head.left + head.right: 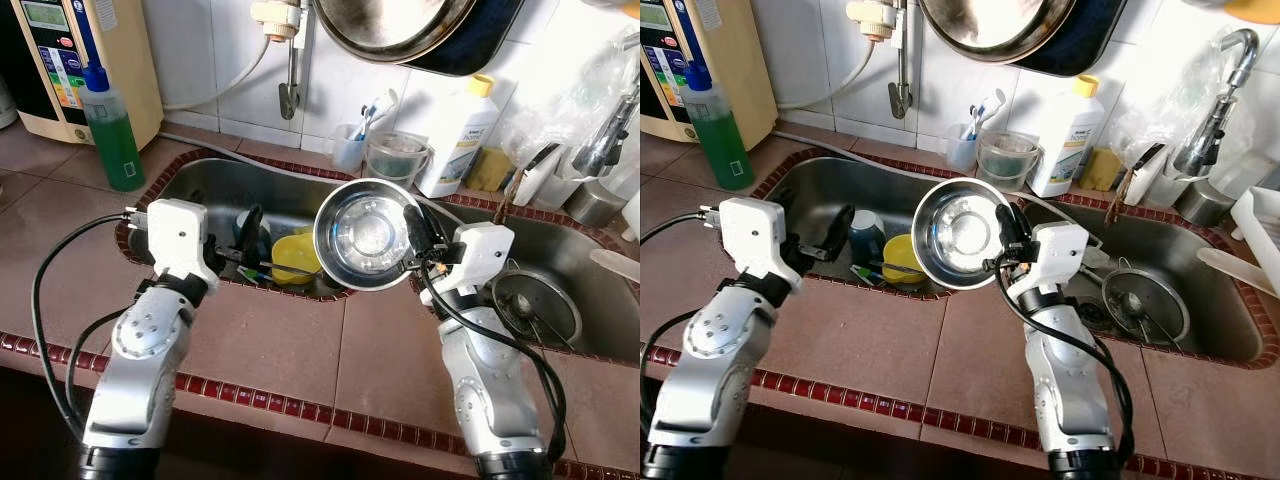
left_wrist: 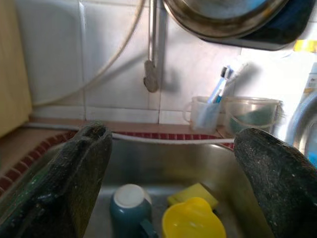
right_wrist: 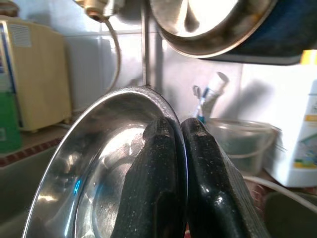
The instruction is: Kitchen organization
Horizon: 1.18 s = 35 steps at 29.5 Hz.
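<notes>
A shiny steel bowl (image 1: pixel 365 235) hangs tilted above the divider between the two sink basins. My right gripper (image 1: pixel 416 233) is shut on the steel bowl's right rim, one finger (image 3: pixel 153 183) inside and the other outside. Over the left basin (image 1: pixel 205 190) my left gripper (image 1: pixel 248 240) stands open, holding nothing. Below it lie a teal mug (image 2: pixel 130 207), a yellow cup (image 2: pixel 193 223) and a yellow sponge (image 2: pixel 194 191).
A green soap bottle (image 1: pixel 110 125) stands left of the sink. A toothbrush cup (image 1: pixel 350 145), a clear tub (image 1: pixel 397 155) and a white bottle (image 1: pixel 458 140) line the back ledge. A strainer (image 1: pixel 535 305) lies in the right basin. A tap (image 1: pixel 290 60) and pans (image 1: pixel 400 30) hang above.
</notes>
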{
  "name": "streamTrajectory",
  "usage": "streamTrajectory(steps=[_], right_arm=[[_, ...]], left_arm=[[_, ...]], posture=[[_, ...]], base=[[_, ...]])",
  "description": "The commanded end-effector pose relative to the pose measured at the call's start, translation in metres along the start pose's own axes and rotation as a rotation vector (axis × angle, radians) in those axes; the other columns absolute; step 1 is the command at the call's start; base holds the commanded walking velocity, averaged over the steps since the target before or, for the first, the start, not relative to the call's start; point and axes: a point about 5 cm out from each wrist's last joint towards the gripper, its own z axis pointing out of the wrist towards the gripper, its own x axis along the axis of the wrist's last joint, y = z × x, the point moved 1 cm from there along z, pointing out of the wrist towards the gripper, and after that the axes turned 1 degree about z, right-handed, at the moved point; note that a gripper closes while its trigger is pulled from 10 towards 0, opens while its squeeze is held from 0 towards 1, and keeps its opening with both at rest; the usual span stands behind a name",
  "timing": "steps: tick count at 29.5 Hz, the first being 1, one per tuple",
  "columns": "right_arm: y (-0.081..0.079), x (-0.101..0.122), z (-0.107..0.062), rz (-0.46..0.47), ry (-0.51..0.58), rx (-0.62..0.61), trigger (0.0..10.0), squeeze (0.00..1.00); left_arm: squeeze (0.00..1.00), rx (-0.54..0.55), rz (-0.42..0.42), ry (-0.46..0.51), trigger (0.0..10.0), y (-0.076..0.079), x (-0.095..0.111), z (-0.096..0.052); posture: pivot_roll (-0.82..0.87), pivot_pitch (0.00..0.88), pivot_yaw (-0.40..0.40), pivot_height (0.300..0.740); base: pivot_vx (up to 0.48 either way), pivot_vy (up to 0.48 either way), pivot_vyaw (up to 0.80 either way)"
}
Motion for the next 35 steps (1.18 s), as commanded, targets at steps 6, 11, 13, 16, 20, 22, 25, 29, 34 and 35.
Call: streamTrajectory(steps=[6,11,13,16,20,22,25,29,34,35], right_arm=[[0.0048,0.0055,0.0025,-0.023,0.048,-0.047,10.0,0.00],[0.0026,0.0052,0.0013,-0.021,0.057,-0.064,10.0,0.00],[0.0025,0.0045,0.0006,-0.021,0.058,-0.073,10.0,0.00],[0.0026,0.0030,-0.0002,-0.019,0.057,-0.085,10.0,0.00],[0.0029,0.0022,-0.0004,-0.020,0.055,-0.089,10.0,0.00],[0.0032,0.0023,-0.0005,-0.024,0.056,-0.088,10.0,0.00],[0.0034,0.0025,-0.0009,-0.024,0.056,-0.087,10.0,0.00],[0.0033,0.0029,-0.0014,-0.024,0.056,-0.086,10.0,0.00],[0.0032,0.0025,-0.0029,-0.021,0.053,-0.084,10.0,0.00],[0.0033,0.0021,-0.0033,-0.021,0.052,-0.085,10.0,0.00]], left_arm=[[0.00,0.014,-0.005,0.036,10.0,-0.0005,0.0041,0.0069],[0.00,0.004,-0.013,0.057,10.0,-0.0005,0.0045,0.0065],[0.00,-0.002,-0.020,0.057,10.0,0.0001,0.0041,0.0062],[0.00,-0.003,-0.016,0.051,10.0,0.0004,0.0016,0.0058],[0.00,-0.027,-0.011,0.052,10.0,0.0014,0.0013,0.0049],[0.00,-0.025,-0.007,0.052,10.0,0.0001,0.0014,0.0047],[0.00,-0.025,-0.005,0.056,10.0,-0.0009,0.0021,0.0048],[0.00,-0.028,-0.006,0.060,10.0,-0.0003,0.0026,0.0042],[0.00,-0.032,-0.023,0.058,10.0,0.0027,-0.0001,0.0008],[0.00,-0.031,-0.027,0.058,10.0,0.0032,-0.0007,0.0004]], posture=[[-0.14,0.000,-0.070,0.740],[-0.14,0.000,-0.064,0.740],[-0.14,0.000,-0.064,0.740],[-0.14,0.000,-0.063,0.740],[-0.14,0.000,-0.063,0.740],[-0.14,0.000,-0.064,0.740],[-0.14,0.000,-0.066,0.740],[-0.14,0.000,-0.067,0.740],[-0.14,0.000,-0.069,0.740],[-0.14,0.000,-0.070,0.740]], base=[[0.000,0.000,0.00],[0.000,0.000,0.00],[0.000,0.000,0.00],[0.000,0.000,0.00],[0.000,0.000,0.00],[0.000,0.000,0.00],[0.000,0.000,0.00],[0.000,0.000,0.00],[0.000,0.000,0.00],[0.000,0.000,0.00]])
